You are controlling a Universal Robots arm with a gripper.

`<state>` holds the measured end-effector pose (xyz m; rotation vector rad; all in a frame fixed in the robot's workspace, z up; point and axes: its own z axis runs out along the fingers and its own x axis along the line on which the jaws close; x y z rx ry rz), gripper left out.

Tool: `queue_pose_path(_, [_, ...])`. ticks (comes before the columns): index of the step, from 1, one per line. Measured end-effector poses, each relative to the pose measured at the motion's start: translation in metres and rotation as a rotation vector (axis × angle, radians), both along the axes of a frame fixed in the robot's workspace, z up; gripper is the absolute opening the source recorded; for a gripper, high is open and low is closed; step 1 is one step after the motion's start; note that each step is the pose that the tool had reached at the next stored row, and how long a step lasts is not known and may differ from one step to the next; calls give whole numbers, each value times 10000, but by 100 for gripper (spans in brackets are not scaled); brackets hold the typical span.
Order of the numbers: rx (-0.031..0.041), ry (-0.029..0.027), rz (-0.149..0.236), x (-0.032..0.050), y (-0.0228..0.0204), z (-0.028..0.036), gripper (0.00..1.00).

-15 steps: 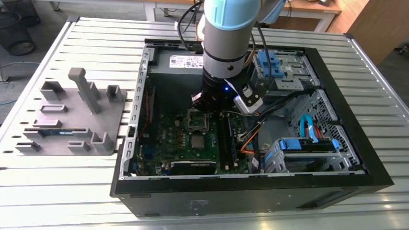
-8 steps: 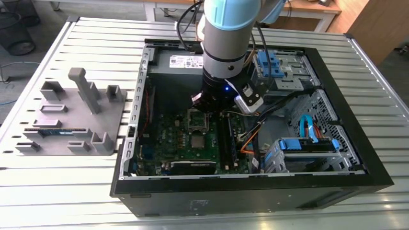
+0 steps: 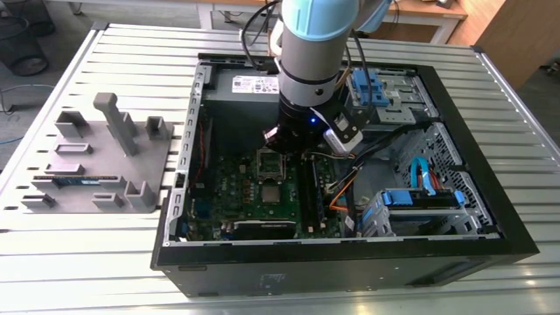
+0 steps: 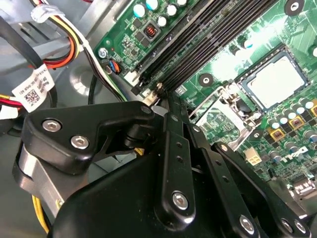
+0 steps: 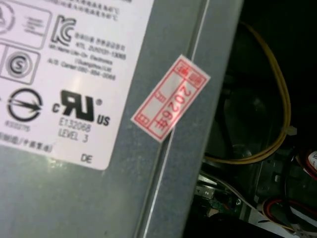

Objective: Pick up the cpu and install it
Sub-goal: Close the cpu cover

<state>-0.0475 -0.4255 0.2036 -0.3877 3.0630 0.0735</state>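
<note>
The small flat square silver-topped cpu (image 4: pixel 276 79) is being seen lying flat, metal top upward, in the socket of the green motherboard (image 4: pixel 233 29). The black gripper (image 4: pixel 161 92) is being held nearby, fingertips together on nothing. A red-bordered sticker (image 5: pixel 170 98) is being shown on the grey metal casing (image 5: pixel 74 198).

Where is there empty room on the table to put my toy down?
The slatted table is bare in front of the grey holder tray and along the exterior view's right of the computer case. Inside the case it is crowded: board, cables, the arm.
</note>
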Motion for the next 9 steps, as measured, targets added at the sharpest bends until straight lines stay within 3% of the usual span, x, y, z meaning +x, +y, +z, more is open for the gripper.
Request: queue_pose_path(9, [23,1,0,-17,34,-7,11])
